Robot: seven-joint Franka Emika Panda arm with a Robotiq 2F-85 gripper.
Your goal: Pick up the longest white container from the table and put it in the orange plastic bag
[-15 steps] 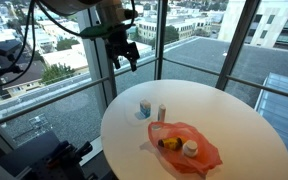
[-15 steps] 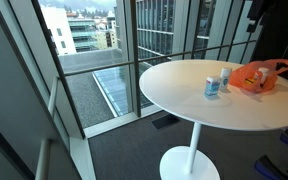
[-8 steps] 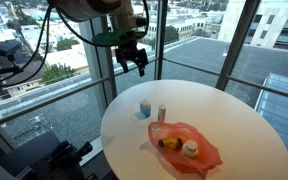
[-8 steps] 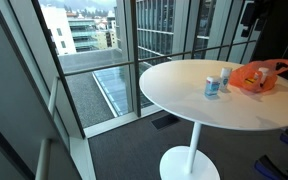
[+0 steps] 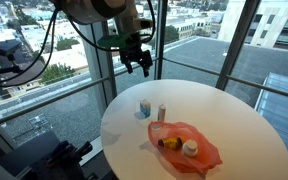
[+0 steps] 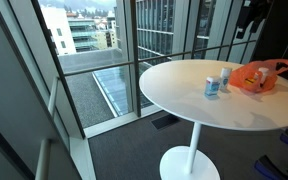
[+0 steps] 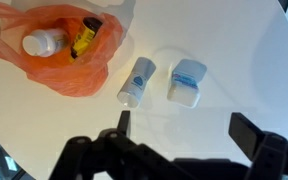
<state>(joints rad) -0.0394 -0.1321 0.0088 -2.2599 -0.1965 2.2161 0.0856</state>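
The longest white container [image 5: 162,112], a slim bottle with a blue label, stands upright on the round white table [image 5: 234,120]. It also shows in the wrist view [image 7: 136,82] and in an exterior view [image 6: 224,77]. The orange plastic bag [image 5: 189,148] lies open beside it, seen also in the wrist view [image 7: 59,55] and in an exterior view [image 6: 256,77]. My gripper [image 5: 136,64] hangs high above the table's far edge, open and empty. In the wrist view, the gripper [image 7: 184,130] has its two fingers spread wide below the containers.
A shorter white and blue container [image 7: 187,82] stands next to the bottle [image 5: 145,108]. Inside the bag are a white bottle [image 7: 42,42] and a yellow item [image 7: 84,38]. Glass windows and a railing [image 5: 44,95] surround the table.
My gripper has moved to the right in the exterior view, closer over the table's edge. Nothing on the table has moved.
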